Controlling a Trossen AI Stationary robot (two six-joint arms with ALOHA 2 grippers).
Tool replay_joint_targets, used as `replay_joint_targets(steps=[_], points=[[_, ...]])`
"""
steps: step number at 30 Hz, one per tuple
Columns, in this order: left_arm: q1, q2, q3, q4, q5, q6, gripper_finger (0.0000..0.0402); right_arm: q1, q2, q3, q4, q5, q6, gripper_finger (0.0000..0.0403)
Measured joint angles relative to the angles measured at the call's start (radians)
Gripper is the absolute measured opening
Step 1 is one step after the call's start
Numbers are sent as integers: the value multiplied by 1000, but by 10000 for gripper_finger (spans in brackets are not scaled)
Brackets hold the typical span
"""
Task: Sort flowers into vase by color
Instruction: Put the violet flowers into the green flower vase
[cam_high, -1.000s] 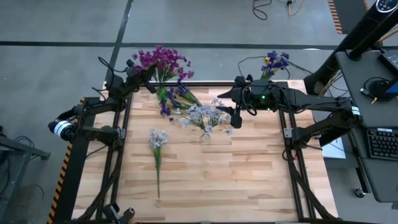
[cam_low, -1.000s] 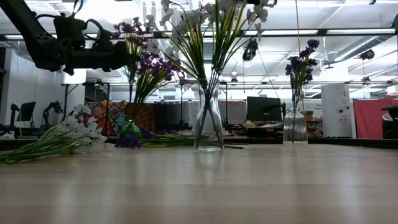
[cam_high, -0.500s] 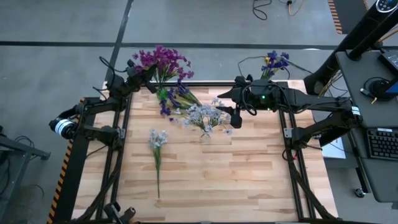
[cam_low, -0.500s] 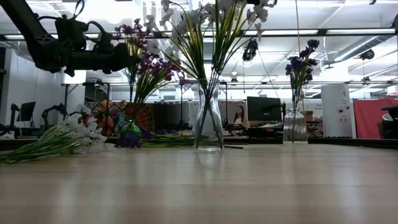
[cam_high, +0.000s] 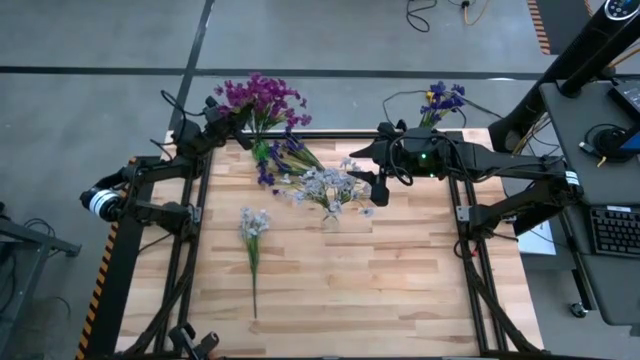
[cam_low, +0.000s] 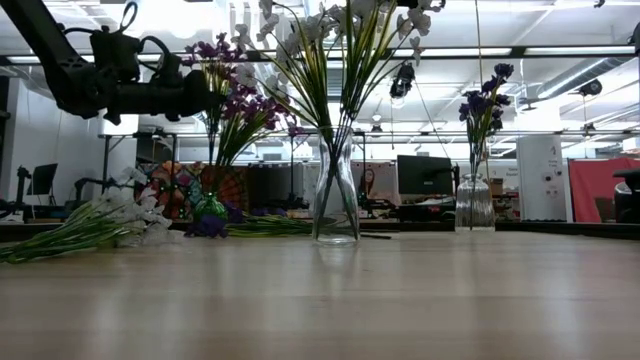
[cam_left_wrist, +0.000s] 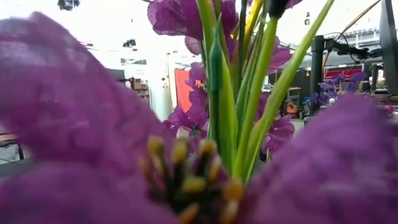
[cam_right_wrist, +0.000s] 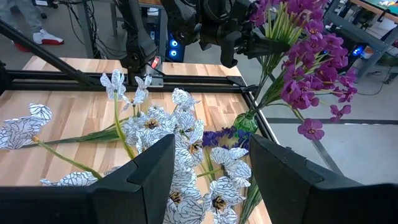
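Note:
Magenta flowers (cam_high: 262, 98) stand in a small green vase (cam_low: 210, 208) at the table's far left corner. My left gripper (cam_right_wrist: 264, 46) is shut on one of their stems, high above the vase. White flowers (cam_high: 335, 185) fill a clear vase (cam_low: 335, 200) at mid-table. My right gripper (cam_right_wrist: 208, 180) hangs open just above them and to their right, with nothing between its fingers. Blue-violet flowers (cam_high: 280, 160) lie flat on the table beside the green vase. A white spray (cam_high: 253, 225) lies nearer the front. My left gripper pinches a green stem of the magenta flowers (cam_right_wrist: 272, 48) between its two fingers, below the blossoms. The fingers come in about level from the table's left and lie across the stem. The stem stands upright, and its lower part runs down to the green vase (cam_right_wrist: 246, 121).
A second clear vase with blue-violet flowers (cam_high: 443, 100) stands at the far right corner, also seen in the low view (cam_low: 475, 200). Black frame rails (cam_high: 195, 230) run along both sides of the wooden table. Bare wood lies toward the near edge.

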Motion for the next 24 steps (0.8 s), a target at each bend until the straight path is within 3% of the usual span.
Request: replay_joint_targets(steps=[24], points=[[0,0,-13,-18,2,-21,20,0,0,0,-2,-1,9,199]])
